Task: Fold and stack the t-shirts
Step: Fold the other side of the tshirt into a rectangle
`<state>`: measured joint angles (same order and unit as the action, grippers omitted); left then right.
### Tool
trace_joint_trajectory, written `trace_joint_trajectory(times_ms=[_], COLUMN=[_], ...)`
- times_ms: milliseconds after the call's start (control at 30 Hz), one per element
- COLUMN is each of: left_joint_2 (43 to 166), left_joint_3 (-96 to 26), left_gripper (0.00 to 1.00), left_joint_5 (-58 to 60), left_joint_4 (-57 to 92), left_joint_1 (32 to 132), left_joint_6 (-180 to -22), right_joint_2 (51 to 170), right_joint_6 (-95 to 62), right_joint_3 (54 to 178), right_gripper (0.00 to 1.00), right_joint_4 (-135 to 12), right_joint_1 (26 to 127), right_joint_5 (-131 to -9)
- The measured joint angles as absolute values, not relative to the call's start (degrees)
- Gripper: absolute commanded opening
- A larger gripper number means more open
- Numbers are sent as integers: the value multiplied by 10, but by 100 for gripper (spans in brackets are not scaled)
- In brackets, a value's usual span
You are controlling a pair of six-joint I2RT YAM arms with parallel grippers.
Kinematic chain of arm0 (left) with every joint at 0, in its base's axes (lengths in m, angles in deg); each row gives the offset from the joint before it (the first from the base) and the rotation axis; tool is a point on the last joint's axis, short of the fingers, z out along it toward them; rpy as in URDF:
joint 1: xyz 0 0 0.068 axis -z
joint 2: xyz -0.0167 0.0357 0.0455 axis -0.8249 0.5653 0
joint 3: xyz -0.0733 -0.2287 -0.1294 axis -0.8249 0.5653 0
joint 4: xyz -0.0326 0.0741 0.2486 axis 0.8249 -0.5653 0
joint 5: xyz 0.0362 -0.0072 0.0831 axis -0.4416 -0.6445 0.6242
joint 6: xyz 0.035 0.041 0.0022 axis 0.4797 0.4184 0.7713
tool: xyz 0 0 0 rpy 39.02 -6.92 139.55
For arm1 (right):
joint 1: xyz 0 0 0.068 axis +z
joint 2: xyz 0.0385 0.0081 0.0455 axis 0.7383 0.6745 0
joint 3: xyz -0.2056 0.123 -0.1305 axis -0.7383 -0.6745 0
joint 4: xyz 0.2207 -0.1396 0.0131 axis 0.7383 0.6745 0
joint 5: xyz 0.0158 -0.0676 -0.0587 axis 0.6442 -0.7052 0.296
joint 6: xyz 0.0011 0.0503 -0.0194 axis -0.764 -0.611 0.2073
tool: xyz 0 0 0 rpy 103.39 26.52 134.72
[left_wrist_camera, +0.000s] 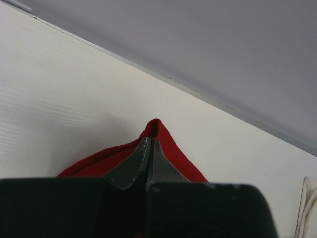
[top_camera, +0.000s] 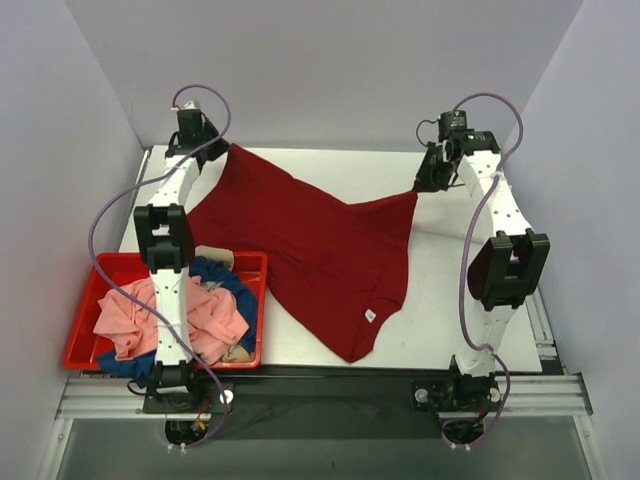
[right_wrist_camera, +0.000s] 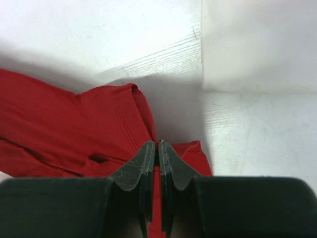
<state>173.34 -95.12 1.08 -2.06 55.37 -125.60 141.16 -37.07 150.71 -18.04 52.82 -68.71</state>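
- Left wrist view shows our left hand (left_wrist_camera: 150, 144) pinching one corner of the dark red t-shirt (left_wrist_camera: 171, 151).
- Our right hand (right_wrist_camera: 159, 147) is clamped on another corner.
- Between them the shirt stretches along the far side, its tagged end trailing on the table (top_camera: 450, 300).
- We should hold that edge taut and lower both hands evenly, so it lies flat.
- A pink t-shirt (top_camera: 205, 318) waits in the red bin (top_camera: 82, 320).
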Motion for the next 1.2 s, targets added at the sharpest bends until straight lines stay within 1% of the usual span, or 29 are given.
trace_joint_trajectory(times_ms=[400,500,733,933,1200], left_joint_2=[1738,1735,1682,1631,1585], left_joint_3=[-958,-943,-810,-734,-705], left_gripper=[0,0,0,0,0], left_joint_5=[-32,-33,-30,-25,-18], left_joint_4=[-20,-15,-10,-5,9], left_joint_1=[554,553,542,518,491], left_joint_6=[-1251,-1238,-1200,-1175,-1162], right_joint_2=[1427,1422,1344,1249,1151], right_joint_6=[-354,-355,-369,-395,-416], right_joint_3=[1523,1516,1392,1302,1209], right_gripper=[0,0,0,0,0], right_joint_4=[-180,-183,-192,-195,-201], right_joint_1=[513,518,571,619,627], right_joint_5=[-689,-680,-656,-631,-606])
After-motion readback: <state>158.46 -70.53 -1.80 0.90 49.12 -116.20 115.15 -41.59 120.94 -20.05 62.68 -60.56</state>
